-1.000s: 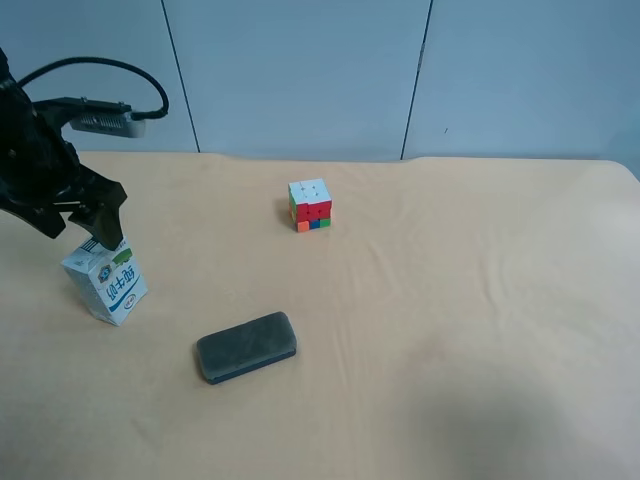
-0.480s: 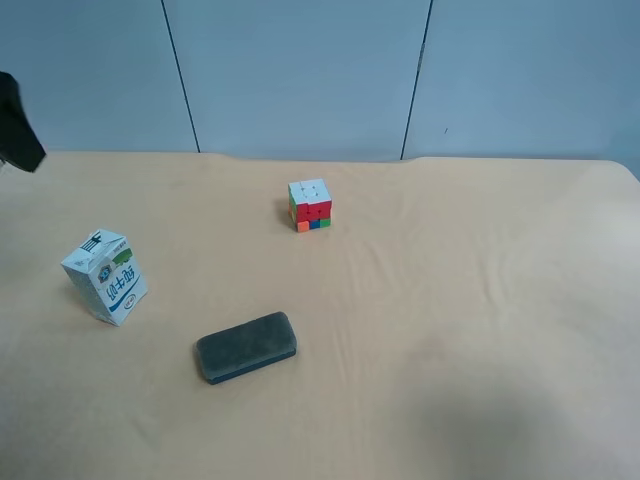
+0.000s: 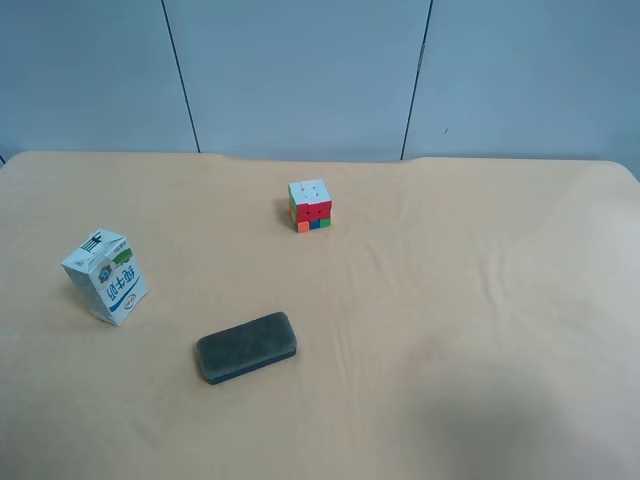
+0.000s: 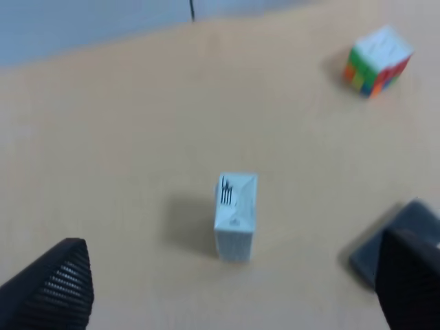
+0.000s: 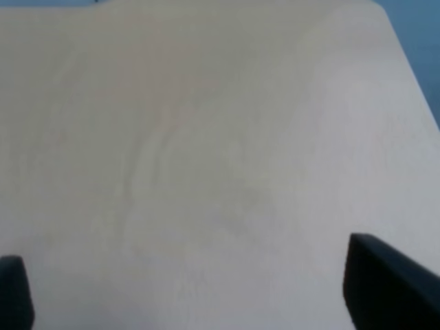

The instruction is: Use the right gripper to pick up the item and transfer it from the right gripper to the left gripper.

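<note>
- Here, the small white-and-grey gabled milk carton (image 3: 106, 277) with blue lettering stands upright on the tan cloth-covered table (image 3: 460, 300), near the edge at the exterior high view's left, with nothing touching it.
- In the left wrist view the carton (image 4: 236, 215) shows from above, its ridge marked with a black barcode, standing free on the cloth between the two finger tips and apart from both.
- The left gripper (image 4: 234, 289) has its black pointed fingers (image 4: 53, 285) spread wide, one at each lower corner of its own view, and nothing is pinched between them.
- A dark grey oblong eraser (image 3: 246, 347) lies flat on the cloth near the carton, towards the front edge and apart from it; in the left wrist view it is partly hidden behind one finger.
- A multicoloured puzzle cube (image 3: 310, 204) sits farther back towards the middle of the table, well apart from both carton and eraser.
- The right gripper (image 5: 185, 292) also has its dark fingers (image 5: 385, 282) spread apart, with only bare pale cloth between them.
- Neither arm shows in the exterior high view.
- Behind the table runs a blue-grey panelled wall (image 3: 300, 70).
</note>
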{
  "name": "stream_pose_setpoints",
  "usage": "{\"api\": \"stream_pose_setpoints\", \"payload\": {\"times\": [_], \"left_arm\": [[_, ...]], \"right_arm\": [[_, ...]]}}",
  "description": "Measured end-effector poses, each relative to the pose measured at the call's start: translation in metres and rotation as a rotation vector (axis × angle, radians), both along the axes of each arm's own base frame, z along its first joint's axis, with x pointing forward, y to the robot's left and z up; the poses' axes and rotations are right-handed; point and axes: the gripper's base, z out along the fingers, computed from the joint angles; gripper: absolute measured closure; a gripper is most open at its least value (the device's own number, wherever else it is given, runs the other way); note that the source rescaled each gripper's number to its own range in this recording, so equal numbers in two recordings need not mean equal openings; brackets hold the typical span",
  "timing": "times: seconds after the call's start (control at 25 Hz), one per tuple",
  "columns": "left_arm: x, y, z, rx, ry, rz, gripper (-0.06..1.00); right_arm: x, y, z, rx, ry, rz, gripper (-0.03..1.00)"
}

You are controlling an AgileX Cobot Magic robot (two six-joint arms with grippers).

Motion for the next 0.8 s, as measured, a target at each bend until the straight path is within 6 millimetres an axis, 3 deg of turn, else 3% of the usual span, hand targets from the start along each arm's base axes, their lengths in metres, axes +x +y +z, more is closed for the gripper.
{"api": "stream_pose_setpoints", "payload": {"times": [0.2, 0.32, 0.48, 0.8], "left_arm": [[-0.044, 0.005, 0.003, -0.031, -0.124, -0.012, 0.05], [-0.059, 0.002, -0.009, -0.074, -0.135, -0.05, 0.05], [-0.063, 0.001, -0.045, -0.081, -0.076, -0.061, 0.05], [-0.046, 0.0, -0.139, -0.026, 0.08, -0.056, 0.05]], "right_arm": [[0.0, 0.0, 0.0, -0.001, 0.0, 0.016, 0.18], [0.0, 0.0, 0.0, -0.001, 0.0, 0.017, 0.18], [0.0, 0.0, 0.0, -0.001, 0.0, 0.017, 0.18], [0.0, 0.0, 0.0, -0.001, 0.0, 0.017, 0.18]]}}
